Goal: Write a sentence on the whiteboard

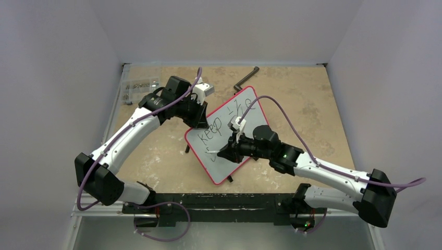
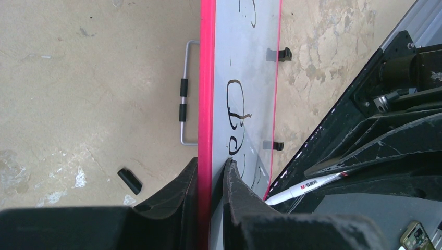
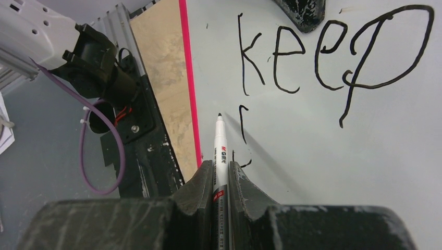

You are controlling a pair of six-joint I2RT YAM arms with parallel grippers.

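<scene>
The whiteboard (image 1: 221,169) with its thin red rim stands tilted at the table's middle. My left gripper (image 2: 211,160) is shut on the whiteboard's red upper-left edge, one finger on each face. Black writing reads "keep" (image 3: 333,52), with "the" (image 1: 243,108) further along the same line. A short first stroke (image 3: 243,125) lies under the "k". My right gripper (image 3: 221,164) is shut on a white marker (image 3: 220,143). The marker's black tip points at the board just left of that stroke. Whether the tip touches the surface I cannot tell.
A black marker cap (image 2: 130,180) and a bent wire stand (image 2: 186,94) lie on the table behind the board. A black crank handle (image 1: 246,79) sits at the back. A clear parts box (image 1: 139,87) is at the back left.
</scene>
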